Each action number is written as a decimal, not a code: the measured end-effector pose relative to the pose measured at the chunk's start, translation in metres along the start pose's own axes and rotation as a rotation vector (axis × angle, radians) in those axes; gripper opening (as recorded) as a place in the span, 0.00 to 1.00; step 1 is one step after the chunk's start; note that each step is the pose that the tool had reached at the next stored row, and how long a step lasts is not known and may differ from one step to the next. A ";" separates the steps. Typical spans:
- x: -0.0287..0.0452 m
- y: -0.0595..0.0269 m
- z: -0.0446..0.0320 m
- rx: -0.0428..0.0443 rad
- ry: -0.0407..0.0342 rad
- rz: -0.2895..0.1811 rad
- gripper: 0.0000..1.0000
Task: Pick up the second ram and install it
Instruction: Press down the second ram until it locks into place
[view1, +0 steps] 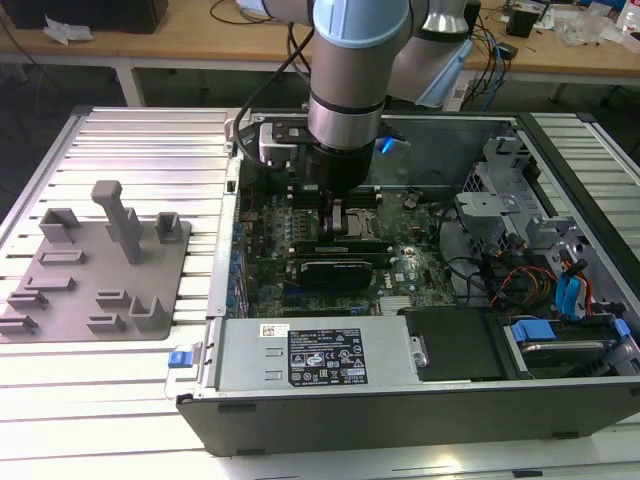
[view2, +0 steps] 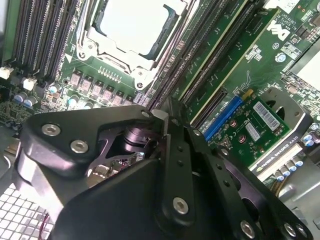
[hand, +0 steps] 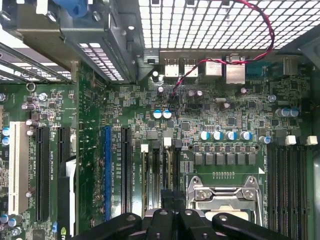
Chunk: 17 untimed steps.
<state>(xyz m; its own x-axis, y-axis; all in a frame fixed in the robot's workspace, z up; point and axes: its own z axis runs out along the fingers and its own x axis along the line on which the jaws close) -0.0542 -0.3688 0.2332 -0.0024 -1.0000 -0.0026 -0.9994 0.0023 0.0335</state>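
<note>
Right beside the CPU socket (hand: 226, 196), gripper (hand: 169, 196) down among the memory slots (hand: 159, 167), fingers drawn close and pinching the second ram (hand: 175, 167) edge-on in a slot, one black expansion card (view1: 345, 268) near, case walls (view1: 225, 260) crowding around.

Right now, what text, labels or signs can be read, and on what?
Black label on the power supply: print too small to read.
White sticker beside it: too small to read.
White logo on the motherboard: a brand mark, not quoted.
Card sticker: fine print, too small to read.
Slot legends: too small to read.
</note>
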 end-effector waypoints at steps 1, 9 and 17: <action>0.0000 0.0000 0.0000 0.0000 0.0000 0.000 0.08; 0.0000 0.0000 0.0033 0.0001 -0.0002 0.000 0.08; -0.0002 0.0000 0.0005 0.0009 -0.0014 0.000 0.08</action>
<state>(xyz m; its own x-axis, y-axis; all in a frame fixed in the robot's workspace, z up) -0.0542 -0.3686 0.2327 -0.0024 -1.0000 -0.0040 -0.9995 0.0022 0.0326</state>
